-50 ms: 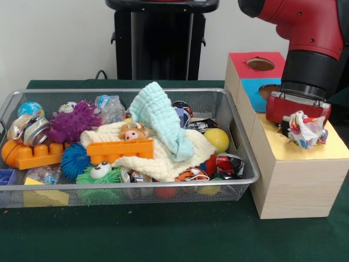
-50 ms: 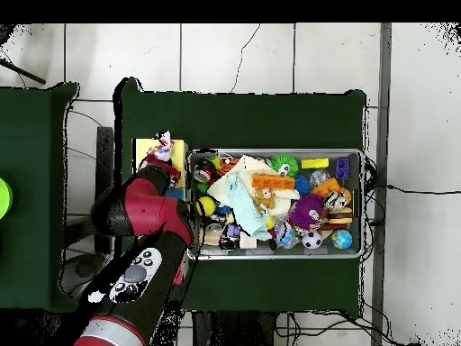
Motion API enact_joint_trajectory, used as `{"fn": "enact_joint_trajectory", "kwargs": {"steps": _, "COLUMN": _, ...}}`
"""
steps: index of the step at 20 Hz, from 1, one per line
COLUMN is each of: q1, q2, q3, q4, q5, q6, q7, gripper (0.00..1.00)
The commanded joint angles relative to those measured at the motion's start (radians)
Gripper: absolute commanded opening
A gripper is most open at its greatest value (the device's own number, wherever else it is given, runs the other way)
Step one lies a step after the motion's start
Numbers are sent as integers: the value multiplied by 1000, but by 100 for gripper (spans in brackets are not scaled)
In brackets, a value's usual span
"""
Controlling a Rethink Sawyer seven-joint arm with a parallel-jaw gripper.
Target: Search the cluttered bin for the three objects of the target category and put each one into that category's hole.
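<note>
My gripper [image 1: 303, 126] hangs over the yellow end of the wooden box [image 1: 294, 185], shut on a crumpled white, red and blue wrapper [image 1: 306, 131] that hides its fingertips. The wrapper is just above the yellow top [image 1: 334, 148]. In the overhead view the gripper [image 2: 162, 151] and the wrapper [image 2: 163, 141] sit over the yellow patch [image 2: 178, 150], left of the bin. In the wire bin [image 1: 109, 91] lie a crushed red and black can [image 1: 230, 164] at the front right and a dark crumpled wrapper behind the yellow ball [image 1: 217, 139].
The box's red section has a round hole [image 1: 260, 64]; the blue section's hole [image 1: 267, 90] is partly hidden by my gripper. The bin [image 2: 363, 203] holds a purple spiky ball [image 1: 73, 123], orange blocks [image 1: 120, 150], cloths [image 1: 161, 117] and balls.
</note>
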Motion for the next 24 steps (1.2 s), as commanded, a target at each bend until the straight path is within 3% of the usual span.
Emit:
{"fn": "enact_joint_trajectory", "kwargs": {"steps": 1, "q1": -40, "q2": 97, "q3": 109, "q4": 90, "q5": -33, "q6": -34, "q7": 136, "gripper": 0}}
{"fn": "enact_joint_trajectory", "kwargs": {"steps": 24, "q1": -17, "q2": 112, "q3": 84, "q4": 60, "q5": -18, "q6": -21, "q7": 129, "gripper": 0}}
